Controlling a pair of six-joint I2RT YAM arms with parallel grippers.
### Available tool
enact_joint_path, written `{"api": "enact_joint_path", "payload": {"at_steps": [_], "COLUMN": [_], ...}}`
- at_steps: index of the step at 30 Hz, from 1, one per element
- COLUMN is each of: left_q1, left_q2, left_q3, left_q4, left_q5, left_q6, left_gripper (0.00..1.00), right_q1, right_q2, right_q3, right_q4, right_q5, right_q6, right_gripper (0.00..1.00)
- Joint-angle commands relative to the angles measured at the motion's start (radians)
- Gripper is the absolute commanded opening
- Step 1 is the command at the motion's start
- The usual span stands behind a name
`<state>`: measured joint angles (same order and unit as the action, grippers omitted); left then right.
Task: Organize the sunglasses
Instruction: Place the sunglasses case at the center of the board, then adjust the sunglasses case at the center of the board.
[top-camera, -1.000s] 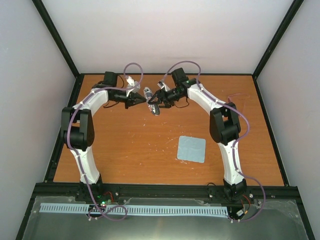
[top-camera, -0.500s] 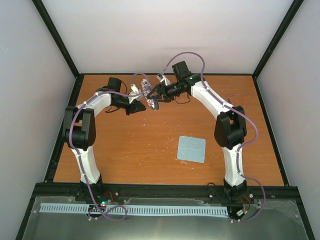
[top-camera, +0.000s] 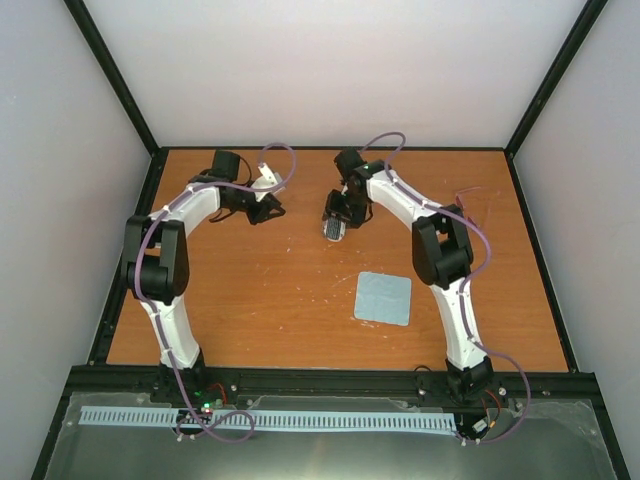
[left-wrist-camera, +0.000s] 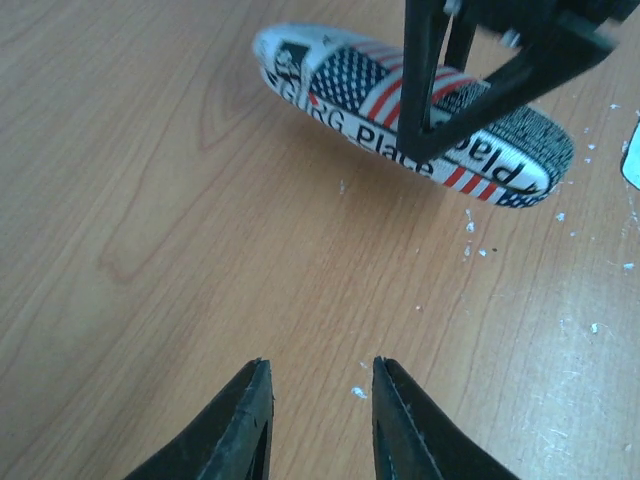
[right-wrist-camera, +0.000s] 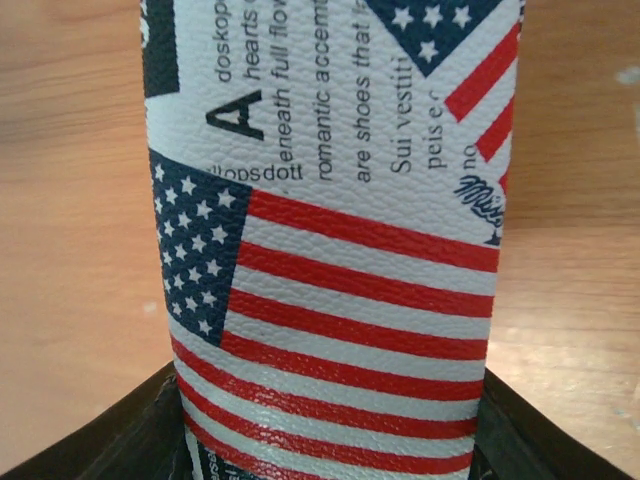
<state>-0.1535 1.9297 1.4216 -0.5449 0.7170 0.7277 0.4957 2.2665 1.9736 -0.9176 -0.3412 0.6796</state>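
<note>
A sunglasses case (top-camera: 334, 227) printed with American flags and text hangs low over the wooden table, back centre. My right gripper (top-camera: 339, 210) is shut on it across its width; in the right wrist view the case (right-wrist-camera: 330, 250) fills the space between the two black fingers of the gripper (right-wrist-camera: 330, 410). The left wrist view shows the case (left-wrist-camera: 340, 75) ahead, with the right gripper's fingers (left-wrist-camera: 425, 90) clamped over it. My left gripper (top-camera: 273, 211) stands apart to the left, open with nothing between its fingers (left-wrist-camera: 318, 375). The sunglasses themselves are out of view.
A grey-blue cloth (top-camera: 383, 298) lies flat on the table right of centre, nearer the front. White specks (left-wrist-camera: 470, 225) dot the wood under the case. Black frame rails (top-camera: 330, 150) and white walls close in the table on three sides.
My left gripper has opened, let go of the case and moved a little lower. My right arm has swung the case to the right and lower.
</note>
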Motion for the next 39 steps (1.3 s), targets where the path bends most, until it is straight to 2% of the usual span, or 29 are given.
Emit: {"api": "enact_joint_path", "payload": {"at_steps": [1, 4, 10, 16, 22, 28, 31, 33, 34, 35, 37, 39], "left_q1": [-0.003, -0.004, -0.011, -0.012, -0.016, -0.03, -0.033, -0.035, -0.036, -0.037, -0.037, -0.039], "left_q2": [-0.055, -0.064, -0.072, -0.075, -0.062, -0.053, -0.046, -0.043, -0.042, -0.041, -0.041, -0.039], "left_q3": [-0.012, -0.023, -0.038, -0.043, -0.041, -0.026, -0.021, -0.018, -0.016, -0.015, -0.015, -0.014], "left_q4": [0.03, 0.035, 0.043, 0.042, 0.041, 0.039, 0.034, 0.03, 0.028, 0.027, 0.025, 0.023], "left_q5": [-0.055, -0.065, -0.076, -0.079, -0.071, -0.068, -0.064, -0.063, -0.063, -0.064, -0.064, -0.064], "left_q6": [-0.011, -0.004, 0.003, 0.009, 0.018, 0.026, 0.028, 0.03, 0.032, 0.032, 0.034, 0.035], "left_gripper": [0.3, 0.3, 0.3, 0.3, 0.3, 0.3, 0.3, 0.3, 0.3, 0.3, 0.3, 0.3], "right_q1": [0.023, 0.035, 0.047, 0.05, 0.05, 0.044, 0.026, 0.009, 0.001, -0.007, -0.015, -0.017], "right_q2": [0.055, 0.078, 0.127, 0.099, 0.047, -0.039, -0.121, -0.176, -0.198, -0.214, -0.231, -0.221], "right_q3": [0.002, -0.003, 0.004, -0.013, -0.029, -0.072, -0.172, -0.255, -0.298, -0.334, -0.38, -0.39], "right_q4": [-0.042, -0.04, -0.021, -0.014, 0.001, 0.002, 0.041, 0.082, 0.103, 0.12, 0.148, 0.153], "right_q5": [0.158, 0.187, 0.167, 0.158, 0.137, 0.172, 0.191, 0.197, 0.199, 0.201, 0.201, 0.203], "right_q6": [0.096, 0.122, 0.142, 0.13, 0.122, 0.122, 0.133, 0.147, 0.152, 0.156, 0.159, 0.152], "right_gripper": [0.03, 0.04, 0.23, 0.59, 0.79, 0.84, 0.82, 0.74, 0.67, 0.55, 0.25, 0.07]}}
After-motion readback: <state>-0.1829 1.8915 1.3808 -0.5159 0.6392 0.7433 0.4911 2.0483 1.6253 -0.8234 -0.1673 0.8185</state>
